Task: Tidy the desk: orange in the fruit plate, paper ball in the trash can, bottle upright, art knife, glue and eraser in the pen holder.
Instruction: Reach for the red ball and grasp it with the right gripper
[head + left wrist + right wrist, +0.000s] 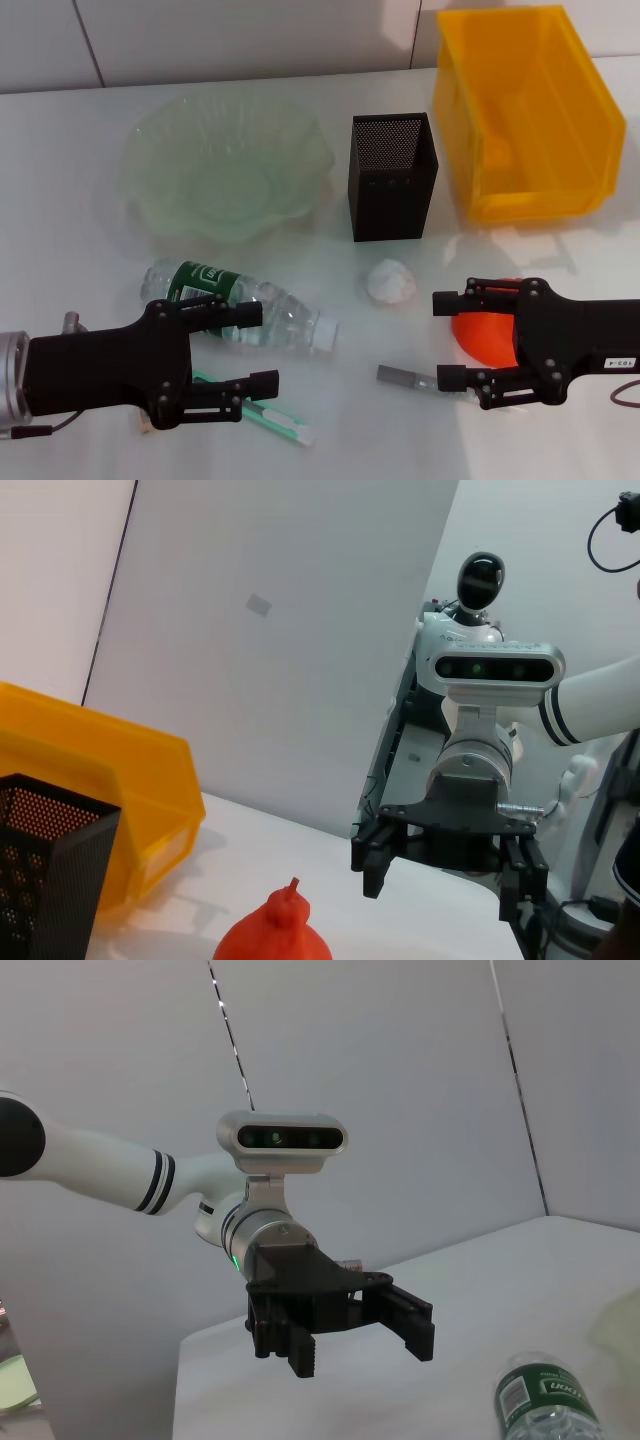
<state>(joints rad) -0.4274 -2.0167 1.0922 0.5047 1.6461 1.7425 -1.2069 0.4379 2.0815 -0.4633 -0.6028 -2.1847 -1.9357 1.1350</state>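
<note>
The right gripper (452, 340) is hiding most of the one orange (483, 333), jaws spread wide and holding nothing. The left gripper (255, 347), equally wide and empty, is hovering near the one lying bottle (236, 303), whose green label is showing unreadable writing. One paper ball (389, 281) is sitting before the pen holder (391, 176), plate (225, 165) left, trash can (527, 115) right.

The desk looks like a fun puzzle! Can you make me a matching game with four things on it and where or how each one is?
Things:
1. bottle
2. orange
3. paper ball
4. trash can

States:
A. on the table below the right gripper's open jaws
B. far right corner, yellow
C. lying on its side
D. just in front of the black mesh pen holder

Pairs: 1-C, 2-A, 3-D, 4-B
</note>
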